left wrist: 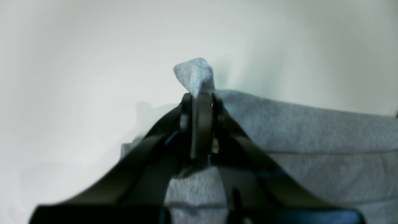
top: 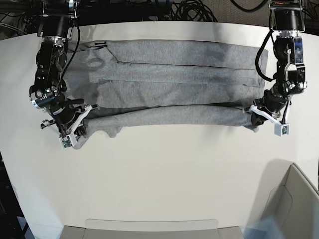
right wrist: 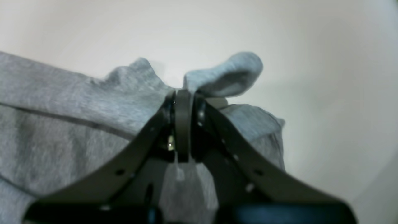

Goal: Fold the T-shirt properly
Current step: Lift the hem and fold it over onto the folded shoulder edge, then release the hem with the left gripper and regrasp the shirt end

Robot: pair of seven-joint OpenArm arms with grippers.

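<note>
The heather-grey T-shirt point(top: 174, 74) lies stretched sideways across the far half of the white table point(top: 164, 169), its near edge rolled over into a long fold. My left gripper point(top: 251, 117) is at the right end of that fold in the base view. In the left wrist view the left gripper point(left wrist: 200, 96) is shut on a pinch of the T-shirt point(left wrist: 311, 140), with a small tuft sticking out past the tips. My right gripper point(top: 82, 127) is at the fold's left end. In its wrist view the right gripper point(right wrist: 183, 95) is shut on the T-shirt point(right wrist: 62, 102), a loop of cloth bulging beyond the tips.
A grey bin point(top: 294, 199) stands at the table's near right corner. A flat grey tray point(top: 149, 229) sits at the near edge. Black cables point(top: 189, 10) run behind the table's far edge.
</note>
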